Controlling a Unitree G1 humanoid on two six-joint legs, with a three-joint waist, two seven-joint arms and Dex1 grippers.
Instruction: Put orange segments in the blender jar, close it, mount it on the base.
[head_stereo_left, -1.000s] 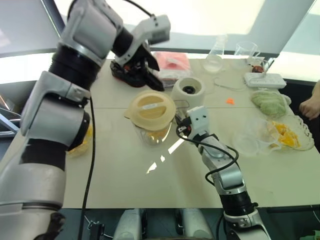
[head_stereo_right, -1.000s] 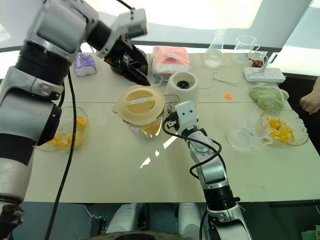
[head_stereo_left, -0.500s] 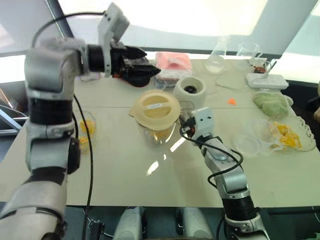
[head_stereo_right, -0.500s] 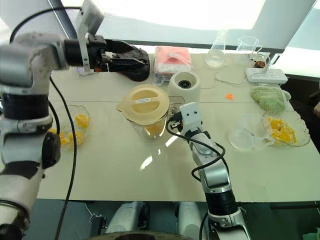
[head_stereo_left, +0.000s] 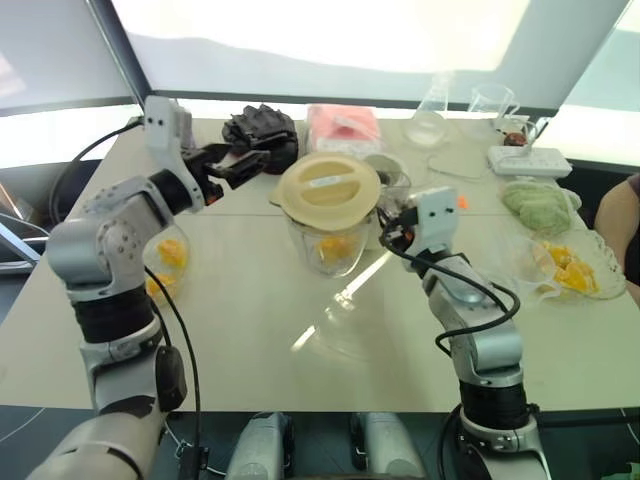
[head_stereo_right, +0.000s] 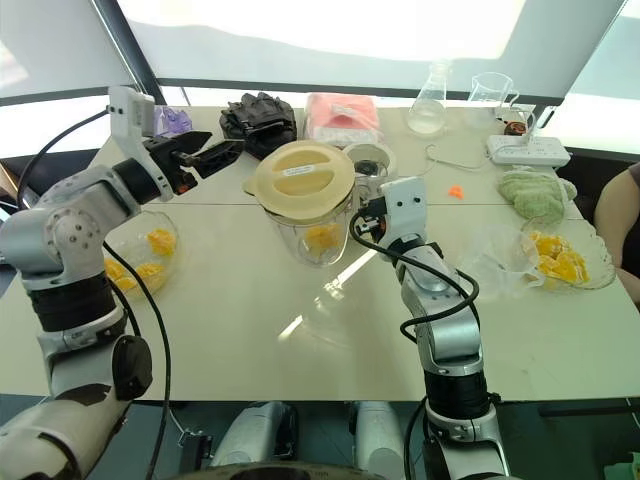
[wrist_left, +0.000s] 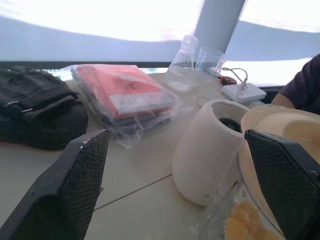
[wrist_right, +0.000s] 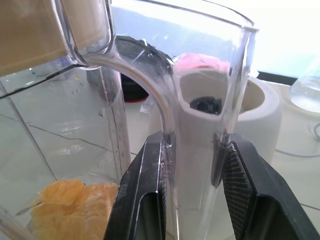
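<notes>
The blender jar (head_stereo_right: 305, 220) is clear, wears a cream lid (head_stereo_right: 300, 178) and has orange segments (head_stereo_right: 322, 237) at its bottom. My right gripper (wrist_right: 192, 195) is shut on the jar's side handle (wrist_right: 170, 115) and holds it tilted, just in front of the white base (head_stereo_right: 368, 158), which the jar partly hides. Off to the jar's left, my left gripper (head_stereo_right: 225, 153) is open and empty, pointing toward the jar. Between its fingers (wrist_left: 75, 185) the left wrist view shows the base (wrist_left: 210, 145) and the lid's edge (wrist_left: 280, 130).
A glass bowl (head_stereo_right: 112, 240) of orange segments sits at the left and a dish (head_stereo_right: 598, 268) of them at the right. At the back lie a black bundle (head_stereo_right: 262, 112), a pink packet (head_stereo_right: 340, 115), a flask (head_stereo_right: 430, 100), a jug (head_stereo_right: 492, 95) and a power strip (head_stereo_right: 528, 150). A person (head_stereo_right: 620, 210) stands at the right edge.
My left arm has swung leftward, turning level. The right gripper has raised the lidded jar slightly toward the base. The camera view has hardly shifted.
</notes>
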